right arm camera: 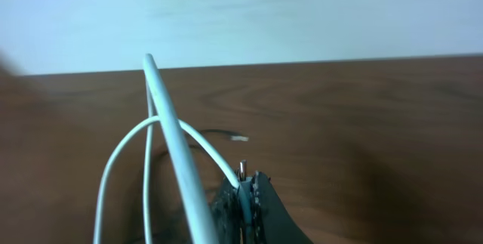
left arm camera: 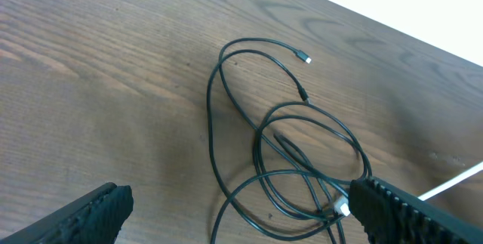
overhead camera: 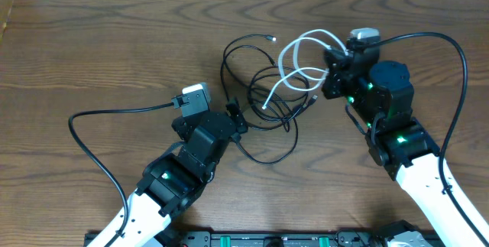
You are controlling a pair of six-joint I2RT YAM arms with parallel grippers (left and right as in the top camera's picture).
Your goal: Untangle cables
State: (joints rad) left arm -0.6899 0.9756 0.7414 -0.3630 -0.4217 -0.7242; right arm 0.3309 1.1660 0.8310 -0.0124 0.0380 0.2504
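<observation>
Dark wood-grain worktop (overhead camera: 92,48) stretches under both arms, with a pale wall beyond its far edge; the tangle lies near the middle, somewhat toward the right arm. The right pincer (right arm camera: 245,199) is clamped shut on the white cable (right arm camera: 175,149), which rises out of the closed fingers in a stiff arc and loops back down; from where I stand that looks like a hold meant to take the white strand away from the rest, now that it is free. The black cables (left arm camera: 210,123) lie flat on the wood in overlapping rings, one plug (left arm camera: 306,59) pointing away toward the far side; the white one hangs in the air above them from the right pincer, already free of them. The left pincer (left arm camera: 240,195) hangs well above the worktop, just beside the near edge of the black loops, jaws spread wide and holding nothing; I take it as waiting to pin or pick a black strand, giving the other arm something to pull against; which strand it would take, I cannot say.
</observation>
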